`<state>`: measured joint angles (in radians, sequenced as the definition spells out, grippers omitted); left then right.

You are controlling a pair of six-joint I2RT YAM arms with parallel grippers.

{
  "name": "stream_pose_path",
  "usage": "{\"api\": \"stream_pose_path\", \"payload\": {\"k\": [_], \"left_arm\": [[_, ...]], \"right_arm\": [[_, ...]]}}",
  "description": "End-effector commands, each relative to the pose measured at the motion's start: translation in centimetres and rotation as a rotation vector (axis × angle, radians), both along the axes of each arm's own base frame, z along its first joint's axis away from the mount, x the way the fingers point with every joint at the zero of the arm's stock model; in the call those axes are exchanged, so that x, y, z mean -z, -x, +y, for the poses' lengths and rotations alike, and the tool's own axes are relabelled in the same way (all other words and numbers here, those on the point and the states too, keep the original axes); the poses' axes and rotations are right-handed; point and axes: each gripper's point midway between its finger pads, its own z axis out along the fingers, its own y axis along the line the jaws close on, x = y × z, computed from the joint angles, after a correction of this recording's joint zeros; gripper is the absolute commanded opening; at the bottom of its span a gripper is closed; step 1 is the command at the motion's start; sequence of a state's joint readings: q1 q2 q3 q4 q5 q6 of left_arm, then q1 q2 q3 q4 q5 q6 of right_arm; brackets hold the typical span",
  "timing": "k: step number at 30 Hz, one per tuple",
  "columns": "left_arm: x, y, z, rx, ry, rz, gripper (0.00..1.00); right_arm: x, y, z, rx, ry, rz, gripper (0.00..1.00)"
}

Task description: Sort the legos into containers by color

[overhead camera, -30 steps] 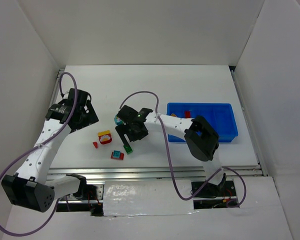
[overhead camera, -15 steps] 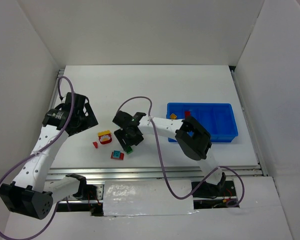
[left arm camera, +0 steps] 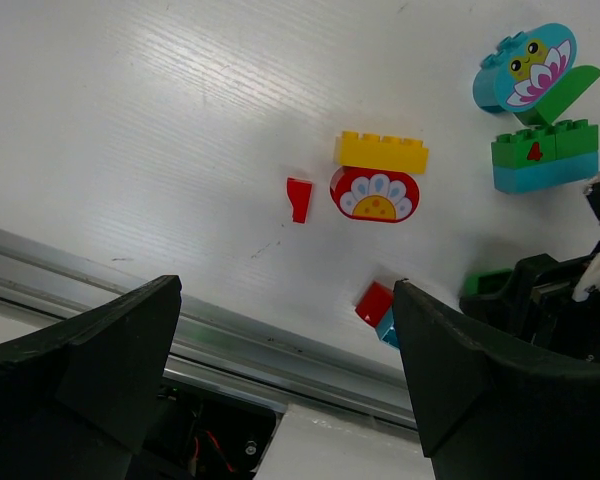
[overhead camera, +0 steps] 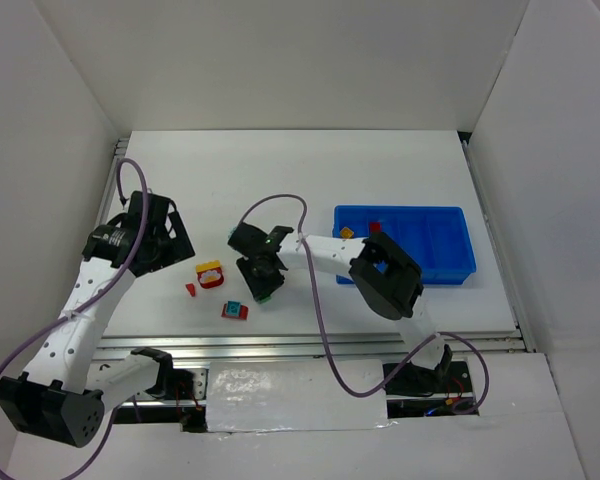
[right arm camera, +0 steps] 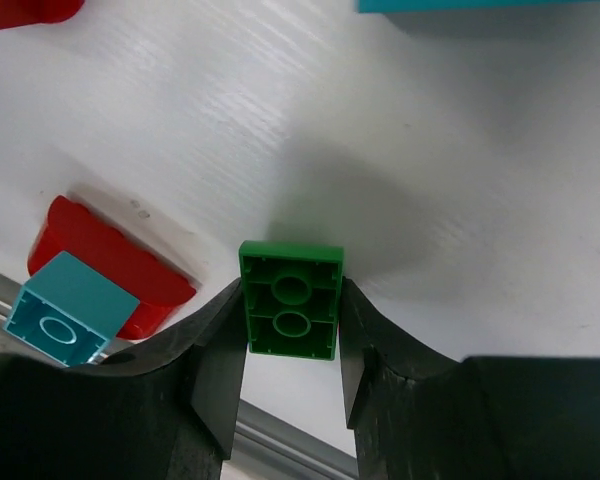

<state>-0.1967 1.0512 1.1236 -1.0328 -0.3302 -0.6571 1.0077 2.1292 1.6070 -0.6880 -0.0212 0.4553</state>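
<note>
Starting at the front rail (overhead camera: 310,345): finding a red piece (right arm camera: 100,262) flat on the white table (overhead camera: 310,170), with a teal brick (right arm camera: 65,308) on top of it. Just beyond and to the right, seeing the right gripper (right arm camera: 290,290) narrowed onto a green brick (right arm camera: 291,318). Pressing one black finger to each long side, with the hollow underside turned toward the wrist camera. Cannot tell whether lifted or resting on the table.

Farther left, noting a small red piece (left arm camera: 298,198) lying alone. Just right of it, seeing a red rounded piece (left arm camera: 374,194) printed with a flower, and a yellow brick (left arm camera: 381,152) set against its far side.

Beyond the right gripper, spotting a green-on-teal stack (left arm camera: 545,157) marked 4, then a teal flower piece (left arm camera: 525,68) with a green leaf.

Over the left of the table, finding the left gripper (left arm camera: 285,288) spread wide, gripping nothing and above the bricks.

Off to the right, noting the blue tray (overhead camera: 450,262), with a red brick (overhead camera: 377,228) and a yellow-orange brick (overhead camera: 347,233) toward its left end. Cannot tell which compartments.
</note>
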Motion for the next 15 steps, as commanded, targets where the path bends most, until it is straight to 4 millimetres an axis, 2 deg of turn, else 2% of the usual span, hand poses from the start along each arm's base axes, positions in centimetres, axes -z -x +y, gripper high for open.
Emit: {"api": "stream_pose_path", "payload": {"k": [1, 2, 3, 4, 5, 6, 7, 8, 10, 11, 14, 15], "left_arm": [[-0.4, -0.1, 0.1, 0.024, -0.004, -0.017, 0.99], [-0.5, -0.2, 0.0, 0.031, -0.007, -0.018, 0.99], [-0.5, -0.4, 0.0, 0.035, -0.005, -0.023, 1.0], [-0.5, -0.5, -0.1, 0.041, -0.007, -0.025, 0.99], [-0.6, -0.7, -0.2, 0.047, -0.001, -0.029, 0.99], [-0.5, -0.9, -0.3, 0.054, 0.002, -0.029, 1.0], [-0.4, -0.9, -0.5, 0.06, 0.008, -0.029, 1.0], [-0.3, -1.2, -0.6, 0.066, 0.012, -0.031, 1.0], [-0.3, -1.4, -0.8, 0.075, 0.015, -0.032, 0.99], [-0.2, -1.6, -0.9, 0.081, 0.021, -0.033, 0.99], [-0.1, -1.8, -1.1, 0.089, 0.023, -0.033, 0.99], [-0.1, -1.8, -1.0, 0.092, 0.02, -0.034, 1.0]], "right_arm": [[-4.0, -2.4, -2.1, 0.115, -0.058, -0.067, 0.01], [-5.0, -3.3, -3.2, 0.156, -0.072, -0.085, 0.01], [-5.9, -5.4, -5.2, 0.229, -0.093, -0.091, 0.0], [-7.6, -5.9, -7.2, 0.273, -0.127, -0.101, 0.0], [-8.4, -8.2, -10.0, 0.349, -0.145, -0.119, 0.0], [-9.8, -8.7, -12.2, 0.385, -0.161, -0.145, 0.0], [-10.3, -9.6, -14.0, 0.416, -0.162, -0.163, 0.0], [-10.7, -11.4, -17.2, 0.475, -0.147, -0.19, 0.0], [-11.4, -12.3, -20.7, 0.533, -0.126, -0.214, 0.0], [-11.7, -13.3, -23.5, 0.595, -0.116, -0.23, 0.0], [-11.8, -14.2, -27.7, 0.717, -0.105, -0.236, 0.0], [-11.7, -14.5, -30.1, 0.784, -0.104, -0.233, 0.0]]}}
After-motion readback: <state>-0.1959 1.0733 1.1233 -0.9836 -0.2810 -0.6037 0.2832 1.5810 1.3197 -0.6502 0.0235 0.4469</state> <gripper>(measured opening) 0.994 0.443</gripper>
